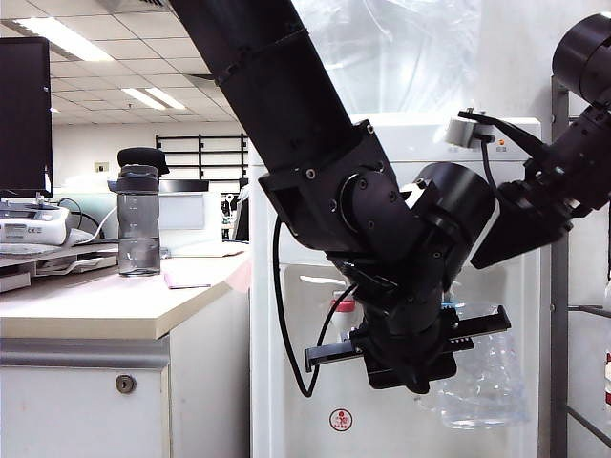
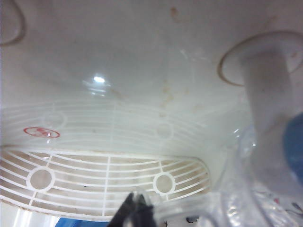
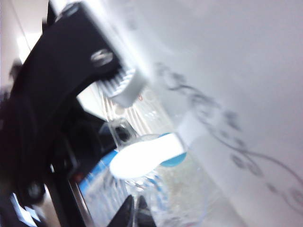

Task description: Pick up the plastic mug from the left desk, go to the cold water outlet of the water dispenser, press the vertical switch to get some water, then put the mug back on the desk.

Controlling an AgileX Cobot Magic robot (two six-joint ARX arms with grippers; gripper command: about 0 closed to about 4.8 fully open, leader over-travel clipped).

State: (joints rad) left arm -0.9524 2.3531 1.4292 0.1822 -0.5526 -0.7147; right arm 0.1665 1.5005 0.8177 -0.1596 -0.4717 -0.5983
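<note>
Holding mug (image 1: 482,367) under blue tap (image 2: 270,123) in clamped left gripper (image 1: 410,358); right gripper (image 3: 134,213), pinched empty, risks jolting mug, spilling.

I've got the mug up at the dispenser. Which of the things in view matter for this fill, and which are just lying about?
In the job: plastic mug, held by left gripper at cold water outlet; vertical switch, with right gripper close by; water dispenser; left desk.
Lying about: black-lidded bottle, monitor, red-collared tap.
</note>
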